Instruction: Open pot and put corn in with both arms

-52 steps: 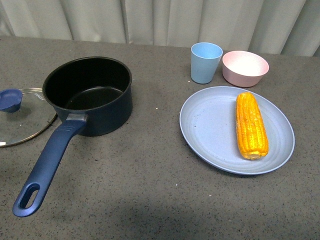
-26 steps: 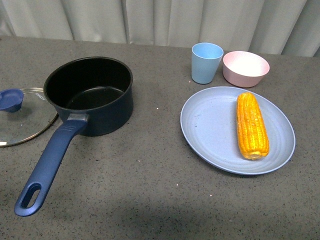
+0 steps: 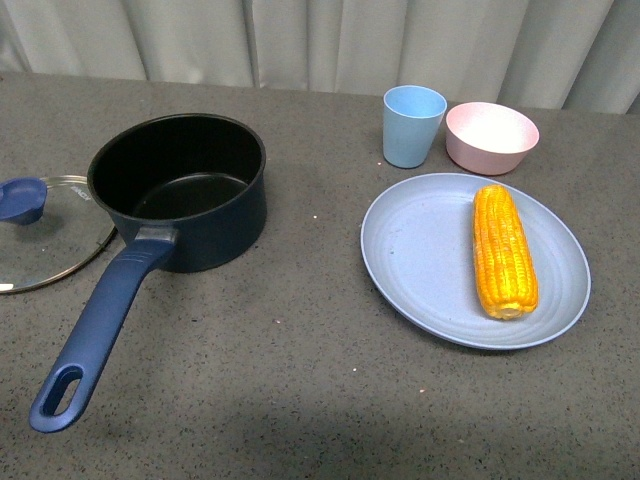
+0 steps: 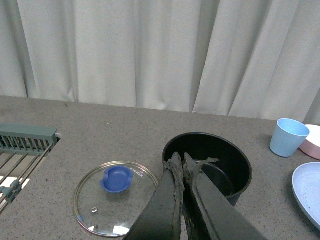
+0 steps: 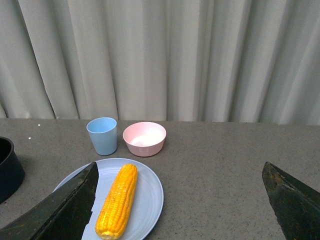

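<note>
— How many pots?
— One pot (image 3: 178,190), dark blue, uncovered, black inside, standing on the left part of the grey surface (image 3: 300,350). Long handle reaching toward the near edge.

— Lids?
— One glass lid (image 3: 50,245) with one blue knob (image 3: 22,199), flat on the surface just left of the pot. Rim right by the pot's wall; touching or not, impossible to tell.

— And corn?
— One corn (image 3: 504,250) cob, lying lengthwise on the right half of the single pale blue plate (image 3: 420,250), well apart from the pot.

— Anything else to count?
— One light blue cup (image 3: 413,125), upright, and one pink bowl (image 3: 491,136), side by side just behind the plate. One wire rack (image 4: 25,142), seen only from the left wrist, on the far side of the lid from the pot. Pale curtain (image 3: 320,40) along the back.

— End effectors?
— Two. Left end effector (image 4: 181,159): fingers pressed together, pointed toward the pot. Right end effector (image 5: 179,167): fingers spread wide, facing the plate and the corn from some way off.
</note>
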